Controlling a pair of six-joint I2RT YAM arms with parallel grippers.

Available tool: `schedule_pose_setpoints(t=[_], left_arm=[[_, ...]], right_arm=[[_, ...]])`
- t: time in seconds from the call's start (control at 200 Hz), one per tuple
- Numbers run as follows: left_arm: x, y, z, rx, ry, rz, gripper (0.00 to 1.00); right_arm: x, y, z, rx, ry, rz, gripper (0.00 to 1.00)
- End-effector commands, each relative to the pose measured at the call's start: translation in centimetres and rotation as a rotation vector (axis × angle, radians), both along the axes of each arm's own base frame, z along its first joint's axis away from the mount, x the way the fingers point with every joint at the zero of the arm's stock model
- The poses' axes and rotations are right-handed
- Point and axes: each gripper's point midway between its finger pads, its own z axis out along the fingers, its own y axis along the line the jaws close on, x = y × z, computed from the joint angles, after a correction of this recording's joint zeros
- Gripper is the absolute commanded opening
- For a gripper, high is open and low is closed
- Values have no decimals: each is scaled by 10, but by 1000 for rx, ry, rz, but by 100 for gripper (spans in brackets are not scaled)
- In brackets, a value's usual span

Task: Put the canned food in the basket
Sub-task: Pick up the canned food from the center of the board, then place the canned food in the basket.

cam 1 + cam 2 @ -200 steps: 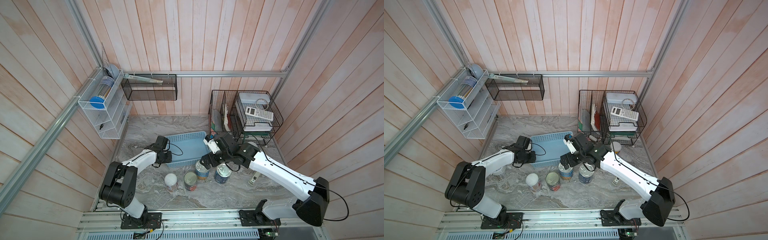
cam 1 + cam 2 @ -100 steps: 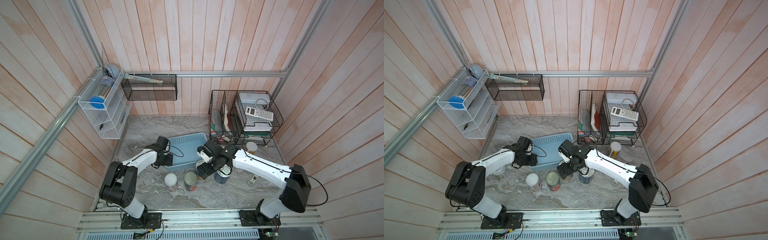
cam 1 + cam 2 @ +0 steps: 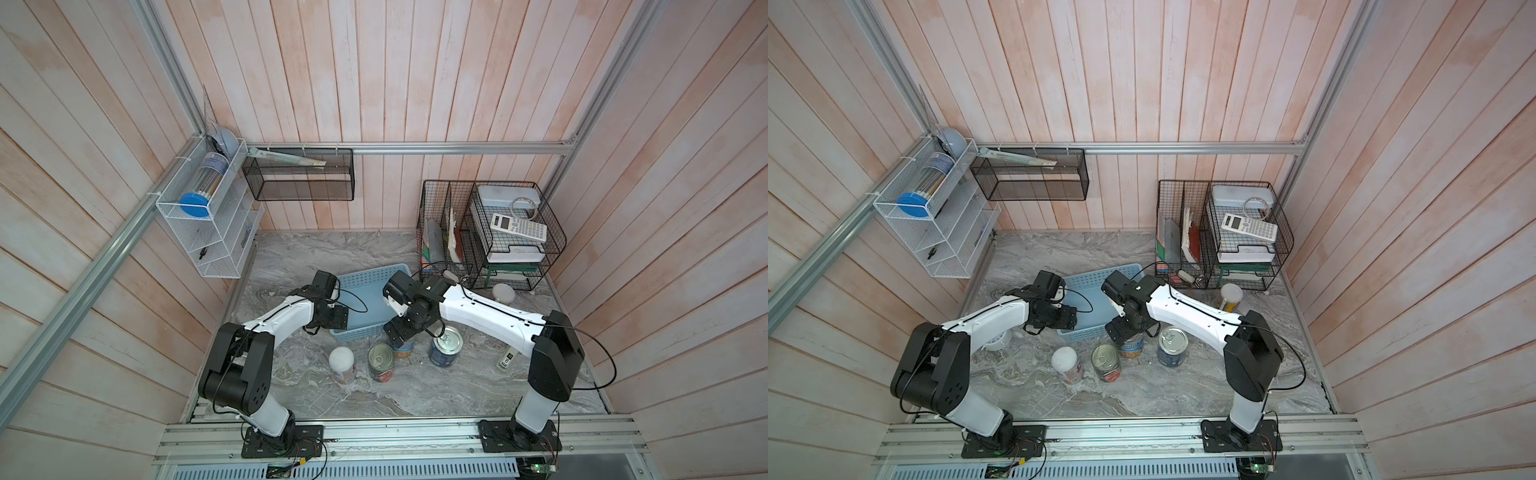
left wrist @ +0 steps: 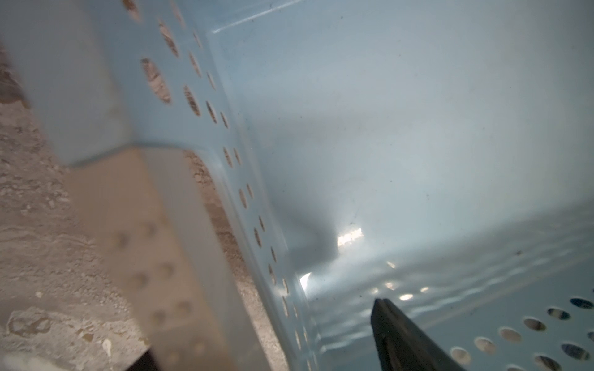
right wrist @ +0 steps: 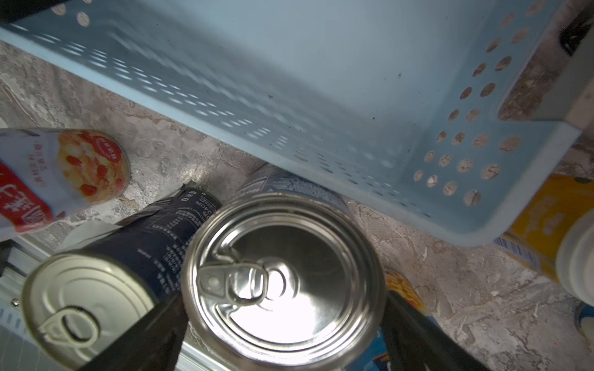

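My right gripper (image 3: 401, 333) hung over the blue can (image 5: 283, 257) that stood just in front of the basket (image 3: 359, 332). Its jaws were spread wide, with one finger (image 5: 151, 334) on each side of the silver lid. I could not tell whether either finger touched the can.

My left gripper (image 3: 338, 319) was at the basket's left end, jaws apart and straddling the perforated wall. In the left wrist view one black finger (image 4: 154, 257) lay outside that wall and the other inside it.

The basket sat on the table (image 3: 415, 395) between my two arms. Every can I could see stood upright on the table, outside the basket. In both top views a red can (image 3: 380, 362) stood just beside the blue can on its left, with a white-lidded can (image 3: 341, 362) beyond that. A second blue can (image 3: 445, 345) stood near on the right. A yellow can (image 3: 503, 293) with a white lid stood well apart from the others, by the black wire rack (image 3: 557, 241).
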Motion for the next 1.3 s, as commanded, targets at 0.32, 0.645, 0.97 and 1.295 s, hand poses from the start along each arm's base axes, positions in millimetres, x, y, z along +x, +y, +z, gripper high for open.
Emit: schedule_pose_setpoints(t=[0.32, 0.645, 0.97, 1.295], left_arm=[[13, 1, 11, -13, -46, 5, 84], [13, 4, 10, -11, -46, 12, 84], [14, 5, 6, -10, -34, 17, 84], [12, 1, 2, -30, -18, 0, 81]], right_arm=[[14, 0, -27, 6, -15, -31, 98], [12, -10, -21, -19, -38, -31, 72], [8, -24, 93, 29, -166, -34, 56], [135, -6, 183, 262, -462, -128, 56]])
